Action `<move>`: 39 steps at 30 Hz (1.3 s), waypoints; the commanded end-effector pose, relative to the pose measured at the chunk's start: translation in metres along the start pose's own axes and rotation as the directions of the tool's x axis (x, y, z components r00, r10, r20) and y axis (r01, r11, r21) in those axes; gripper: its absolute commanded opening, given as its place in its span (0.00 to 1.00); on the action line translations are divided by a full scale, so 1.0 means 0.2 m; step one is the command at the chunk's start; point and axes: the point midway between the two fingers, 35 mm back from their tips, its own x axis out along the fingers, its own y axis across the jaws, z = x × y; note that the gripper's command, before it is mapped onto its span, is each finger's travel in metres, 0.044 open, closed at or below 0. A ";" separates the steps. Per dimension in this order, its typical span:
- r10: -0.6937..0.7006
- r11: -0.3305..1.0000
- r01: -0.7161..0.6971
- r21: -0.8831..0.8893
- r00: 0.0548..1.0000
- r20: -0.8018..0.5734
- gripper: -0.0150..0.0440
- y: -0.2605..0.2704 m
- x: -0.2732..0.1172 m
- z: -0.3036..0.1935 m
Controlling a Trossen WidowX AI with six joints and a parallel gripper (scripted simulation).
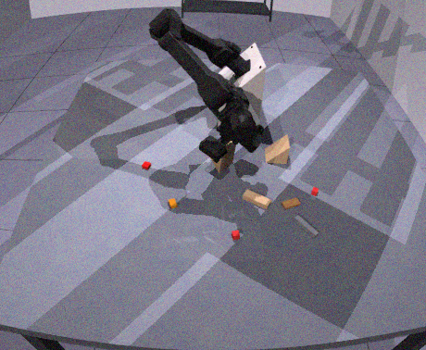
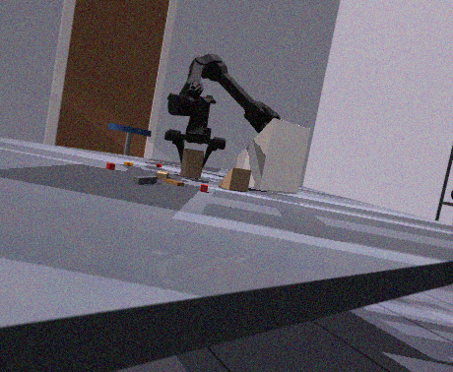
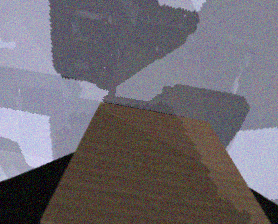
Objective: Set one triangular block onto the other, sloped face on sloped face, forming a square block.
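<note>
My gripper (image 1: pixel 228 152) (image 2: pixel 193 157) is shut on a tan triangular block (image 1: pixel 223 162) (image 2: pixel 192 166) (image 3: pixel 145 170). It holds the block from above, with one edge pointing down, at or just above the table. In the wrist view the block fills the lower half, with dark finger parts at both bottom corners. The other triangular block (image 1: pixel 277 151) (image 2: pixel 236 179) rests on the table a short way to the right of the held one, sloped face up, apart from it.
A big pale box (image 1: pixel 254 64) (image 2: pixel 281 156) stands behind the blocks at the arm's base. A tan bar (image 1: pixel 256 199), a small brown block (image 1: pixel 291 203), a grey bar (image 1: pixel 306 225), red cubes (image 1: pixel 146 165) (image 1: pixel 315 191) (image 1: pixel 235 234) and an orange cube (image 1: pixel 172 203) lie in front.
</note>
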 end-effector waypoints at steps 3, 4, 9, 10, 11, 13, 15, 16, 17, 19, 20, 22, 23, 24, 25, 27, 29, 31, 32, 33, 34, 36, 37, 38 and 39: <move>-0.012 1.000 0.012 -0.001 0.988 -0.154 0.25 -0.01 -0.02 0.06; -0.012 1.000 0.012 0.000 0.984 -0.180 0.25 -0.01 -0.02 0.07; -0.010 1.000 0.011 0.001 0.958 -0.288 0.25 -0.01 -0.02 0.11; -0.010 1.000 0.010 0.001 0.950 -0.313 0.25 -0.01 -0.02 0.12; -0.009 1.000 0.010 0.001 0.941 -0.339 0.25 -0.01 -0.02 0.13; -0.009 1.000 0.010 0.002 0.921 -0.388 0.25 -0.01 -0.02 0.15; 0.005 1.000 -0.004 0.003 0.941 -0.337 0.30 0.00 -0.02 0.12; 0.005 1.000 -0.004 0.003 0.941 -0.337 0.34 0.00 -0.02 0.12; 0.005 1.000 -0.004 0.003 0.941 -0.337 0.39 0.00 -0.02 0.12; 0.005 1.000 -0.004 0.003 0.941 -0.337 0.48 0.00 -0.02 0.12; 0.005 1.000 -0.004 0.003 0.941 -0.337 0.52 0.00 -0.02 0.12; 0.005 1.000 -0.004 0.003 0.941 -0.337 0.61 0.00 -0.02 0.12; 0.005 1.000 -0.004 0.003 0.941 -0.337 0.65 0.00 -0.02 0.12; 0.005 1.000 -0.004 0.003 0.941 -0.337 0.70 0.00 -0.02 0.12; 0.005 1.000 -0.004 0.003 0.941 -0.337 0.74 0.00 -0.02 0.12; 0.005 1.000 -0.004 0.003 0.941 -0.337 0.83 0.00 -0.02 0.12; 0.005 1.000 -0.004 0.003 0.941 -0.337 0.92 0.00 -0.02 0.12; 0.005 1.000 -0.004 0.003 0.941 -0.337 1.00 0.00 -0.02 0.12; 0.005 1.000 -0.004 0.003 0.941 -0.337 1.00 0.00 -0.02 0.12; 0.005 1.000 -0.004 0.003 0.941 -0.337 1.00 0.00 -0.02 0.12; 0.005 1.000 -0.004 0.003 0.941 -0.337 1.00 0.00 -0.02 0.12; 0.005 1.000 -0.004 0.003 0.941 -0.337 1.00 0.00 -0.02 0.12; 0.005 1.000 -0.004 0.003 0.941 -0.337 1.00 0.00 -0.02 0.12; 0.005 1.000 -0.004 0.003 0.941 -0.337 1.00 0.00 -0.02 0.12; 0.005 1.000 -0.004 0.003 0.941 -0.337 1.00 0.00 -0.02 0.12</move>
